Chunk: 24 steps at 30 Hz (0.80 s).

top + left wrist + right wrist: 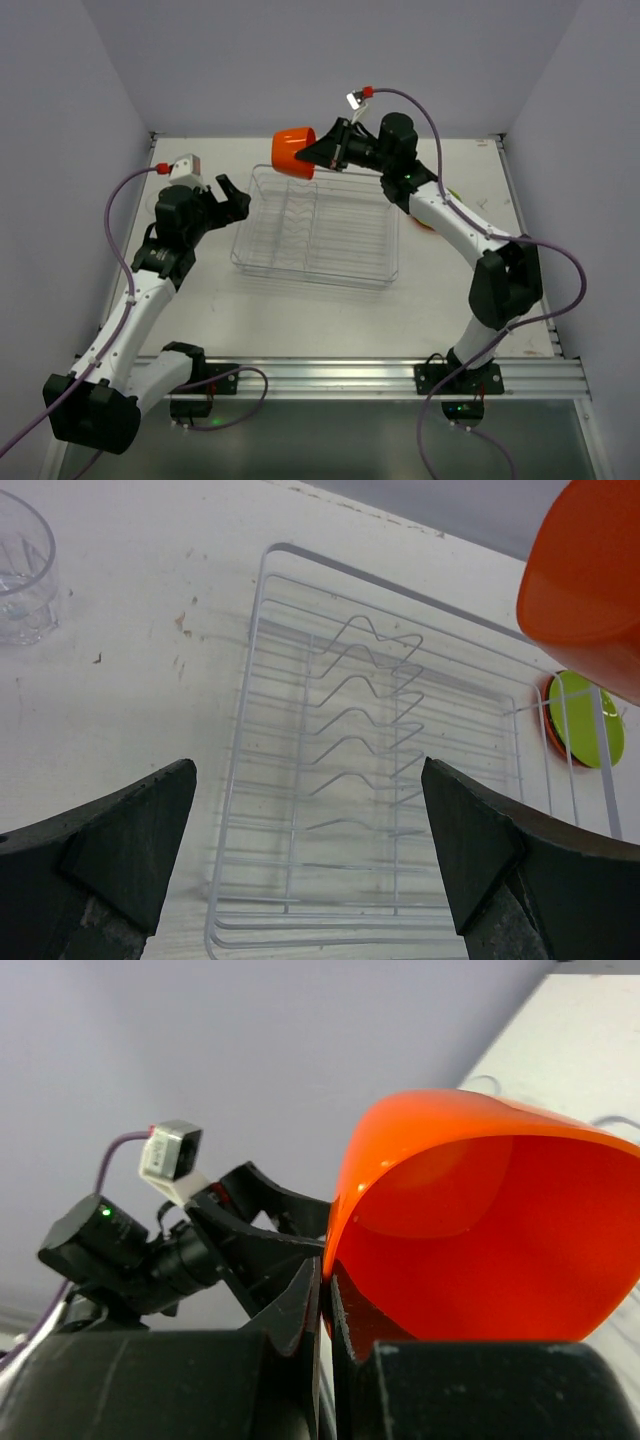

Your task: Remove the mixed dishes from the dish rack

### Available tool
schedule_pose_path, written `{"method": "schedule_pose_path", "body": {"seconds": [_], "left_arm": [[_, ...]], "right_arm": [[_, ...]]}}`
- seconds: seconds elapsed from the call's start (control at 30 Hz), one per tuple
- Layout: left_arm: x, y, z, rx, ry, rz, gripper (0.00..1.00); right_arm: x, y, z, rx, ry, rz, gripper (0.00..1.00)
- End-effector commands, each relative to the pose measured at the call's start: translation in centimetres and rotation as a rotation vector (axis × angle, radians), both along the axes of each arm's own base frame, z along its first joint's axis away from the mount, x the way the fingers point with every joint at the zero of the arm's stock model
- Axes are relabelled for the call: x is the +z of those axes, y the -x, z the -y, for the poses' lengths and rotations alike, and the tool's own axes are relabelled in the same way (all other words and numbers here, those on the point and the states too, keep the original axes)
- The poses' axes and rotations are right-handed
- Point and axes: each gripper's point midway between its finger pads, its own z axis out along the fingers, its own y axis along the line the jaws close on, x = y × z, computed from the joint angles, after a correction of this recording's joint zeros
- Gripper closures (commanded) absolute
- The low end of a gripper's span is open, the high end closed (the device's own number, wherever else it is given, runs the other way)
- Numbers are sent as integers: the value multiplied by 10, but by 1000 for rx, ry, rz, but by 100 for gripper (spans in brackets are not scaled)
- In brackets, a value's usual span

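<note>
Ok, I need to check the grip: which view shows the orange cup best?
Right wrist: the orange cup fills it, rim pinched by the right gripper. Top external shows it small, tipped sideways; left wrist catches only a corner.

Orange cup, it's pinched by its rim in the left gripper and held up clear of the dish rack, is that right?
Not quite. It is the right gripper that pinches the orange cup by its rim, not the left, as the top external view shows. The left gripper stands open beside the dish rack. The cup is indeed held up clear of the rack.
</note>
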Motion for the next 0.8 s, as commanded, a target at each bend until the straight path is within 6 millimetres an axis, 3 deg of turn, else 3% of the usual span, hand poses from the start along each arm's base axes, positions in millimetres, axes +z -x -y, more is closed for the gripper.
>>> {"method": "schedule_pose_path", "body": {"seconds": [0.0,0.1,0.23,0.33,0.57,0.77], "left_arm": [[26,-1,1,-19,-23,68,0],[25,1,0,-22,-31,65,0],[28,4,-1,-23,-32,74,0],[31,6,4,-51,-23,81,0],[30,9,6,-67,-24,80,0],[28,12,8,-85,-26,78,0]], "right_arm": [[-3,2,30,-117,135,48,100],[-11,1,60,-247,235,58,100],[-22,26,99,-358,371,60,100],[-46,37,127,-432,461,21,100],[-69,86,195,-558,505,-38,100],[-95,107,239,-663,600,-105,100]]}}
